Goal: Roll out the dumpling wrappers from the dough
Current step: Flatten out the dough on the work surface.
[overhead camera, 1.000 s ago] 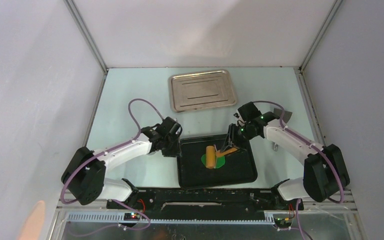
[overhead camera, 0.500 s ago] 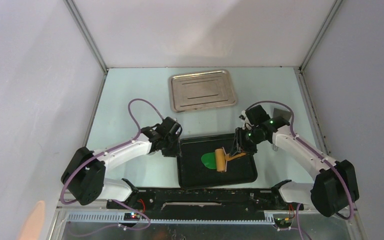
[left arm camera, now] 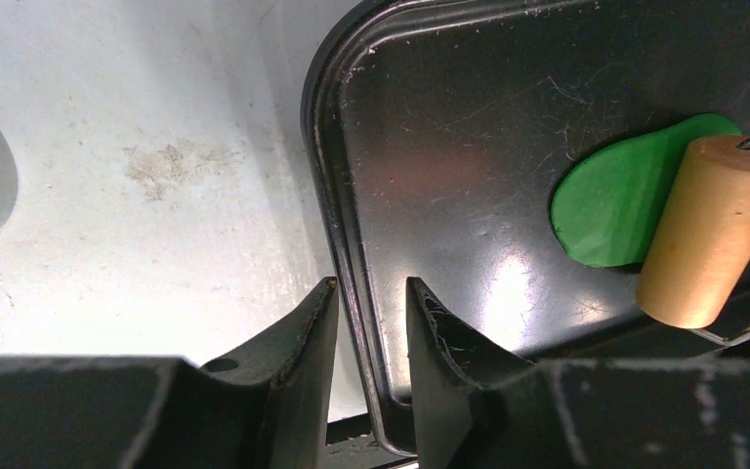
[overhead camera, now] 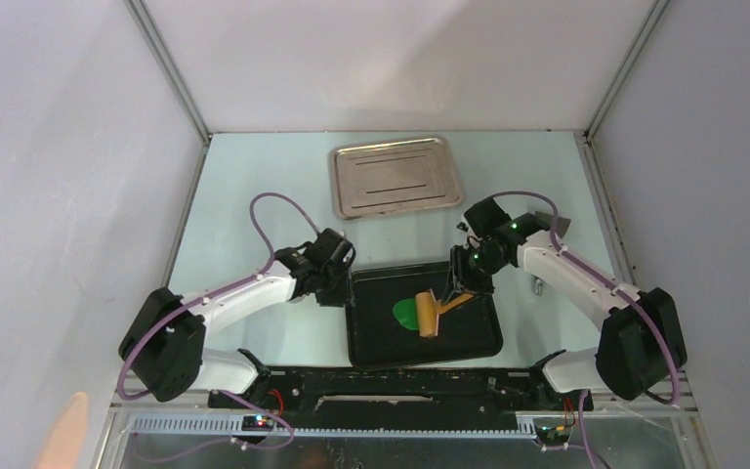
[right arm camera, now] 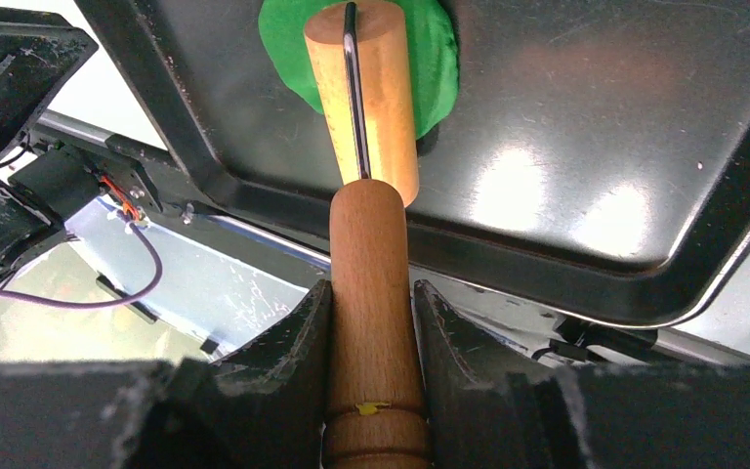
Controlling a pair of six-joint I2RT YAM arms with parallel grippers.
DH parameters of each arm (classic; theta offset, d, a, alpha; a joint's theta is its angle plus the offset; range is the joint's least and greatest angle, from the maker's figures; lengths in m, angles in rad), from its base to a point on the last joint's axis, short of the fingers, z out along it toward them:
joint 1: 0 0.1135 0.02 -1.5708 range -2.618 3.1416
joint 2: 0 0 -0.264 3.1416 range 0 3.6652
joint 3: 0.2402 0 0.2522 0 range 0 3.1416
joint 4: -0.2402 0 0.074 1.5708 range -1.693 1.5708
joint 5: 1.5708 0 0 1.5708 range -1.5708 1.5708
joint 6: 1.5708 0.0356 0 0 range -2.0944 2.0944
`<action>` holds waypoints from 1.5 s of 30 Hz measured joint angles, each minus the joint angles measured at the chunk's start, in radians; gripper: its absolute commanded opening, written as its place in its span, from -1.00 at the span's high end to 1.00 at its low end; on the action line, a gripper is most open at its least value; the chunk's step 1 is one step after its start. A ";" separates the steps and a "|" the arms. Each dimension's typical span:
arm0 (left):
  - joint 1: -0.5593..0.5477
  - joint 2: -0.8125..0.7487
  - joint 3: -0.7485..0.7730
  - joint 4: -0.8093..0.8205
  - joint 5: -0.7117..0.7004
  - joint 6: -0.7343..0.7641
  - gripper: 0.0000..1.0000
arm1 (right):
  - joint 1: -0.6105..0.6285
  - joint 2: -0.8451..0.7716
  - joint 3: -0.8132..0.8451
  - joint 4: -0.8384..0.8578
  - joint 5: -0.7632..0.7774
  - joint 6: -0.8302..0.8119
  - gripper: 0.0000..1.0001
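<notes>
- Near tray (overhead camera: 376, 337) sits on the table (overhead camera: 254, 195), right in front of the two arm bases, between the arms.
- Far tray (overhead camera: 395, 176) lies behind it, well apart, toward the back of the table.
- Dough (overhead camera: 406, 315) lies in the near tray, about the middle.
- Roller (overhead camera: 430, 315) rests on the dough's right part, its handle running off to the right and back.
- Left gripper (left arm camera: 371, 293) is at the near tray's left edge, rim between its fingers.
- Right gripper (right arm camera: 371, 293) is over the tray's far right, roller handle between its fingers.
</notes>
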 measured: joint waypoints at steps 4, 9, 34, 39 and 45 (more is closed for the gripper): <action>0.000 -0.007 0.000 0.000 0.000 0.000 0.29 | 0.015 0.047 0.025 0.002 -0.015 0.018 1.00; 0.000 -0.010 0.000 -0.001 0.000 0.000 0.30 | 0.035 0.128 0.045 0.047 -0.088 0.030 1.00; 0.000 -0.010 0.000 -0.002 -0.018 0.008 0.29 | -0.052 0.131 -0.055 0.159 -0.224 0.016 1.00; 0.000 -0.010 0.000 -0.013 -0.019 0.008 0.29 | -0.028 0.148 -0.035 0.160 -0.227 0.024 1.00; 0.000 -0.010 0.000 -0.016 -0.022 0.008 0.27 | 0.008 0.113 0.013 0.118 -0.161 0.023 1.00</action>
